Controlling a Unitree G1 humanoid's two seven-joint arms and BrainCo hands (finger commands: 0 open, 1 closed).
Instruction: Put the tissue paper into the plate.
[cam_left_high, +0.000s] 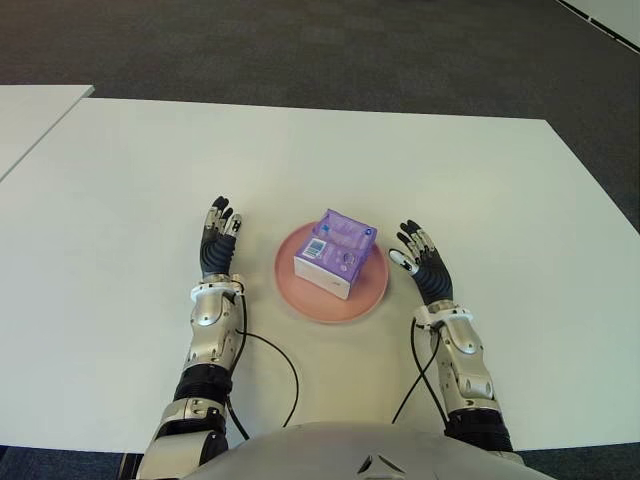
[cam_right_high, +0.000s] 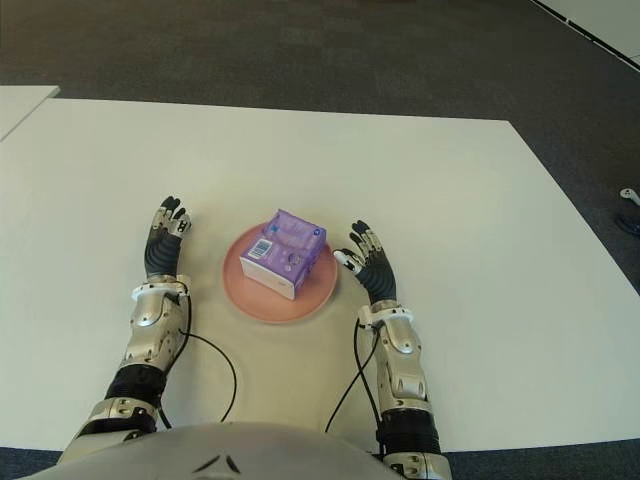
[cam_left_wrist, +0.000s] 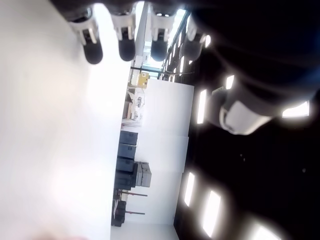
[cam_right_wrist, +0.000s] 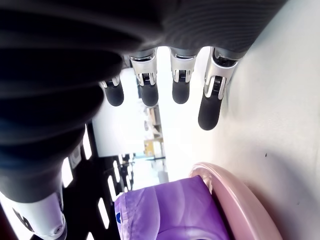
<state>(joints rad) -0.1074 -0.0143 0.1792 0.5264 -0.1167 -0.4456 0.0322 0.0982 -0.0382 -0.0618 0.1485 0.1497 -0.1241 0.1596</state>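
Note:
A purple tissue pack (cam_left_high: 336, 252) with a white barcode label lies inside the round pink plate (cam_left_high: 372, 297) near the middle of the white table. My right hand (cam_left_high: 421, 260) shows just to the right of the plate's rim, fingers stretched out and holding nothing; its wrist view shows the tissue pack (cam_right_wrist: 170, 212) and the plate (cam_right_wrist: 235, 195) close by. My left hand (cam_left_high: 219, 238) shows on the table to the left of the plate, a short gap away, fingers straight and empty.
The white table (cam_left_high: 120, 190) spreads wide on all sides of the plate. Black cables (cam_left_high: 283, 375) run from both wrists back toward my body. A second white table (cam_left_high: 30, 110) stands at the far left. Dark carpet lies beyond.

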